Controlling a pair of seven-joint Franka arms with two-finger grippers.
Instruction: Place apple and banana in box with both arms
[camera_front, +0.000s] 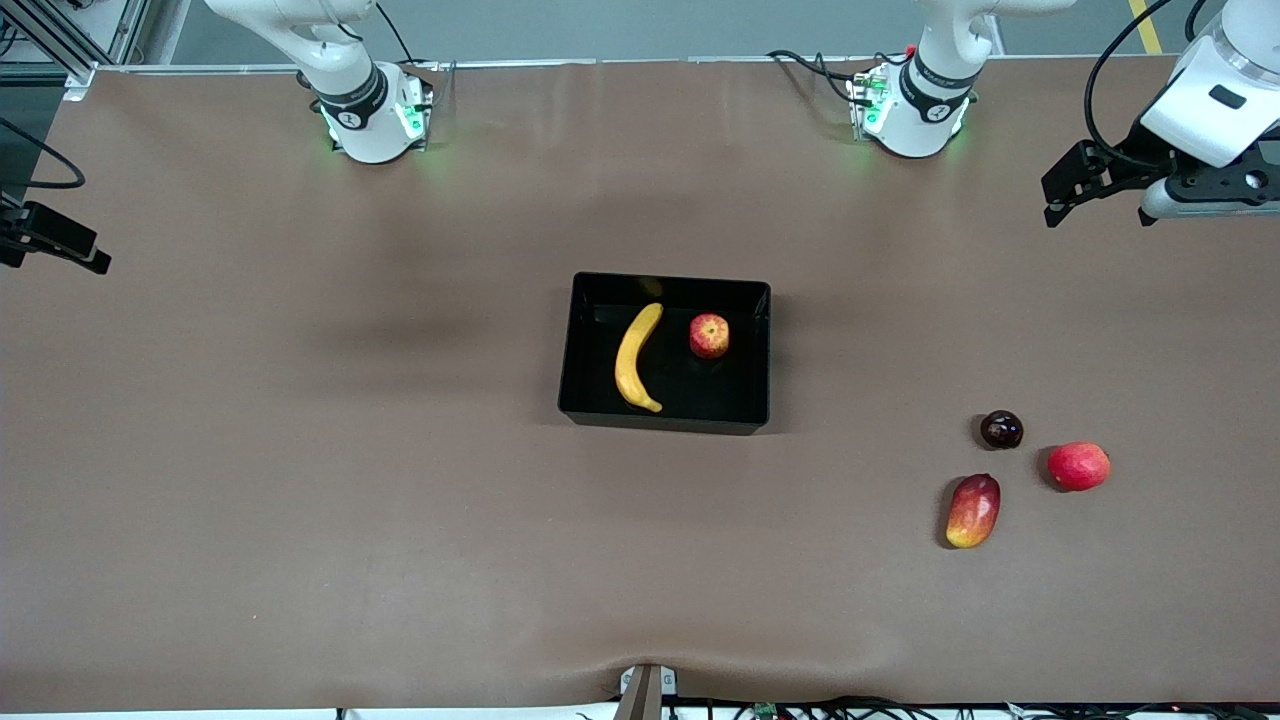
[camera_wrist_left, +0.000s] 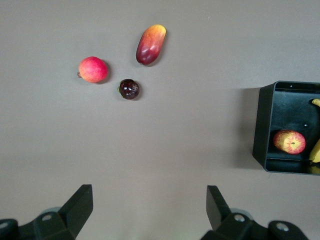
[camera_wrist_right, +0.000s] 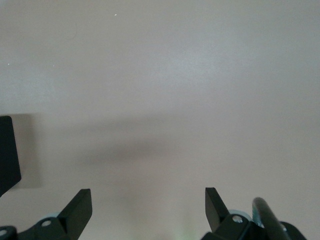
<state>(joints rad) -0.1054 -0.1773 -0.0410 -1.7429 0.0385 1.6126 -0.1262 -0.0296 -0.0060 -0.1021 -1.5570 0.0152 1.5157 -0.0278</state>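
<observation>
The black box (camera_front: 566, 350) sits mid-table. Inside it lie the yellow banana (camera_front: 637, 358) and, beside it toward the left arm's end, the red-yellow apple (camera_front: 709, 336). My left gripper (camera_front: 1062, 200) hangs open and empty over bare table at the left arm's end. Its wrist view shows the gripper (camera_wrist_left: 150, 200) spread wide, with the box (camera_wrist_left: 262, 130), the apple (camera_wrist_left: 289, 142) and a bit of the banana (camera_wrist_left: 315, 150) at the frame's edge. My right gripper (camera_front: 60, 240) hangs open and empty over the right arm's end. In its wrist view the gripper (camera_wrist_right: 148, 200) is over bare mat, with a box corner (camera_wrist_right: 7, 155) showing.
Three loose fruits lie toward the left arm's end, nearer the front camera than the box: a dark round fruit (camera_front: 1001, 429), a pinkish-red round fruit (camera_front: 1079, 466) and an oblong red-yellow fruit (camera_front: 973, 510). Brown mat covers the table.
</observation>
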